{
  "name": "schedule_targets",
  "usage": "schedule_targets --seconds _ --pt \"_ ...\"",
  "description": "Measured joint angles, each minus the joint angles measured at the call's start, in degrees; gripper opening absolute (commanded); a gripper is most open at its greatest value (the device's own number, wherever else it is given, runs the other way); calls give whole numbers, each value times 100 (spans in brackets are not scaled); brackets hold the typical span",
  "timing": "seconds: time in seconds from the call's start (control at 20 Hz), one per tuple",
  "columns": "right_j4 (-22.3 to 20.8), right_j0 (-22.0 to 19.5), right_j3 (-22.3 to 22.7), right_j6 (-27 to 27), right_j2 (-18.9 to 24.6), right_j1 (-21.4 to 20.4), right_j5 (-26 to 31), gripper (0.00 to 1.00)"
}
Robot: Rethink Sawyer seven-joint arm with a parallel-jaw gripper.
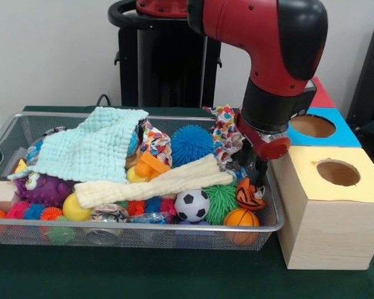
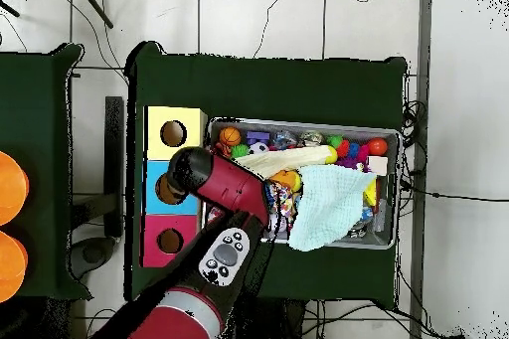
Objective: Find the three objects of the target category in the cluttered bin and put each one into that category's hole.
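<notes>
A wire mesh bin (image 1: 174, 116) holds a heap of toys and cloths. At its front lie a small soccer ball (image 1: 192, 205), a mini basketball (image 1: 241, 218) and an orange striped toy (image 1: 249, 194). My gripper (image 1: 257, 168) is lowered into the bin's right end, just above the striped toy and beside a patterned cloth (image 1: 227, 133). Its tips are dark and partly hidden. Right of the bin stand boxes with a yellow-topped hole (image 1: 338, 172) and a blue-topped hole (image 1: 311, 126). In the overhead view the arm (image 2: 214, 181) covers the gripper, at the left end of the bin (image 2: 298, 122).
A turquoise cloth (image 1: 90, 149) and a cream rolled cloth (image 1: 156, 184) drape over the pile. A blue spiky ball (image 1: 192, 144), a green spiky ball (image 1: 221, 199), a purple plush (image 1: 40, 187) and a yellow ball (image 1: 75, 208) crowd the bin. A red-topped box (image 2: 169, 241) adjoins the blue one.
</notes>
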Motion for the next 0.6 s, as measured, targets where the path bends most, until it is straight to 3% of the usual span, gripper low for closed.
schedule_targets --seconds 0.6 --pt "-1 154 -109 0 -115 -122 57 100"
